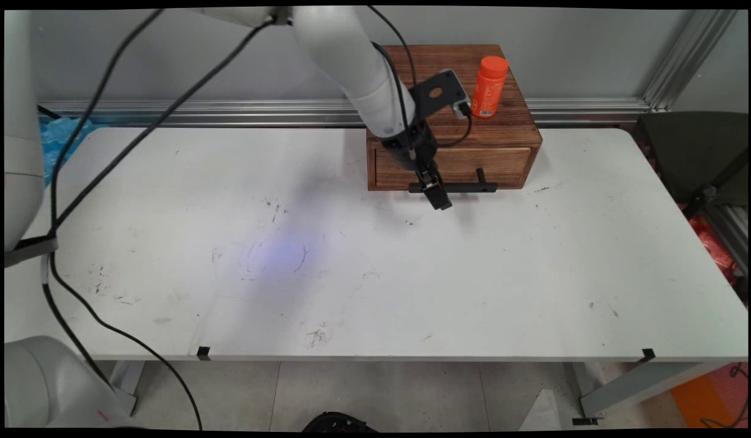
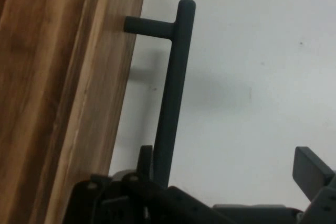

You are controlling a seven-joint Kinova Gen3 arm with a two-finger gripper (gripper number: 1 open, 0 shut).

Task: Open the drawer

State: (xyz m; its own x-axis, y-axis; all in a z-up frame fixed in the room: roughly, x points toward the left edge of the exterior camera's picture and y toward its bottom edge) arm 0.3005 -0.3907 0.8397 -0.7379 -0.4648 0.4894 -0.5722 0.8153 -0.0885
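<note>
One orange bottle (image 1: 490, 86), label unreadable

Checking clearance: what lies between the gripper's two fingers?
In the hand view, the drawer's black bar handle passes just inside the left finger; beyond it, only bare white table.

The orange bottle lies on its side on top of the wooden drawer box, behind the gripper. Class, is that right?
Not quite. The main view shows the orange bottle standing upright on top of the wooden drawer box, behind the gripper.
</note>
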